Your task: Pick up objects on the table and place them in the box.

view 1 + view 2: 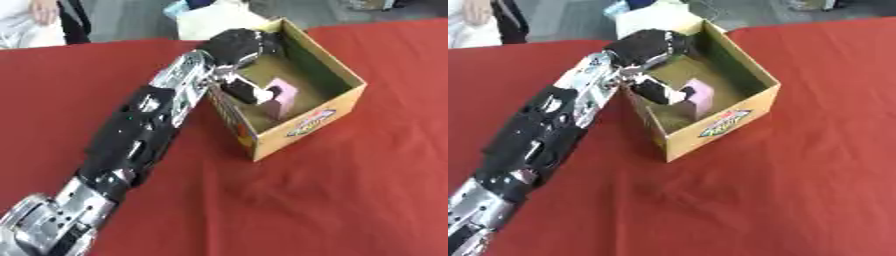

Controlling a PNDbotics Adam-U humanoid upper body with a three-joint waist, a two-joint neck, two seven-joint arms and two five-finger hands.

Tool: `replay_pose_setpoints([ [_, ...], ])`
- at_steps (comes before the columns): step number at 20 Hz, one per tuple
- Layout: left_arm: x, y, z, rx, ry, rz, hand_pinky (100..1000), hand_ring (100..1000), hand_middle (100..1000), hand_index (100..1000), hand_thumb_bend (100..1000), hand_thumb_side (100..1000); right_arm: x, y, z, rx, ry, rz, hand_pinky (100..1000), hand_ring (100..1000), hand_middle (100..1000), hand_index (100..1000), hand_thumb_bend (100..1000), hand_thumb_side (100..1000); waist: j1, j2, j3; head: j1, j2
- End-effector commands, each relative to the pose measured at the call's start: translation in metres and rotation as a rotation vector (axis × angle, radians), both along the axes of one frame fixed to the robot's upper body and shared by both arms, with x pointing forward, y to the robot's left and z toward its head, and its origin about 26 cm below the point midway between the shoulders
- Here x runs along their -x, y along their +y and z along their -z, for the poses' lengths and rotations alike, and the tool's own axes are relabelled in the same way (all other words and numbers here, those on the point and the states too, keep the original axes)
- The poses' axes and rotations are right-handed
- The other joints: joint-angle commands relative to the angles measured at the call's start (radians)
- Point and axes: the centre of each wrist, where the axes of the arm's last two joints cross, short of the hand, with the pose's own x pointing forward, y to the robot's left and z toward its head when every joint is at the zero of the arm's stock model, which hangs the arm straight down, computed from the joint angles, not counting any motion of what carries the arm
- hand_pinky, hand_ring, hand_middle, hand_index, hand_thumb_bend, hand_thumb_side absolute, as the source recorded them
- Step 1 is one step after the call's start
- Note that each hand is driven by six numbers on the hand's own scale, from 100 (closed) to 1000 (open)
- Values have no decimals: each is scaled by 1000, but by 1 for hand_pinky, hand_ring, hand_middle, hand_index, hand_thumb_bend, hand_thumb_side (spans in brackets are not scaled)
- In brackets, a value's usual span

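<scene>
Red cloth covers the table, and in the left eye view your left arm, black with silver joints, runs from the lower left corner up to the open yellow-brown cardboard box near the top middle. Your left hand is over the box's near-left wall and reaches down inside. Its fingers are spread open, only one tip at the pale pink rectangular block, at its left side. That block stands upright inside the box, close to the front wall; you cannot tell from here whether it touches the floor. The box's front face carries a coloured printed label.

From the right eye view you get the same scene shifted left: the hand hangs over the box rim, dark fingers spread open, only one tip at the pink block, which sits inside the box, nearer the front-left wall than the far one. Your right hand shows in neither view.
</scene>
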Motion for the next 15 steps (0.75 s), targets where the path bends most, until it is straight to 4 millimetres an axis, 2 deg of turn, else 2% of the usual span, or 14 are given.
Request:
replay_pose_setpoints([
  [1, 15, 6, -33, 97, -74, 46, 652, 722, 668, 815, 153, 523, 4, -5, -7, 14, -24, 17, 883, 838, 790, 852, 242, 1000, -9, -31, 5, -8, 18],
  [2, 20, 7, -40, 129, -80, 64, 648, 722, 669, 819, 113, 563, 4, -6, -7, 15, -24, 21, 883, 838, 790, 852, 241, 1000, -8, -35, 9, -10, 24],
  [5, 44, 17, -61, 234, -96, 132, 628, 715, 665, 826, 100, 654, 4, -8, -7, 17, -29, 33, 882, 838, 791, 852, 240, 1000, -5, -47, 22, -14, 37],
  [9, 90, 47, -85, 406, -120, 223, 604, 702, 652, 825, 100, 686, 5, -12, -7, 17, -35, 52, 882, 839, 792, 853, 238, 1000, -1, -57, 44, -11, 41],
  [11, 112, 64, -88, 480, -126, 240, 597, 698, 648, 826, 100, 694, 5, -13, -6, 17, -35, 60, 882, 839, 792, 853, 239, 1000, 0, -61, 56, -10, 43],
  [15, 146, 95, -82, 623, -118, 253, 575, 684, 631, 825, 100, 721, 5, -16, -5, 13, -38, 76, 881, 839, 792, 853, 238, 1000, -4, -67, 76, -19, 46],
])
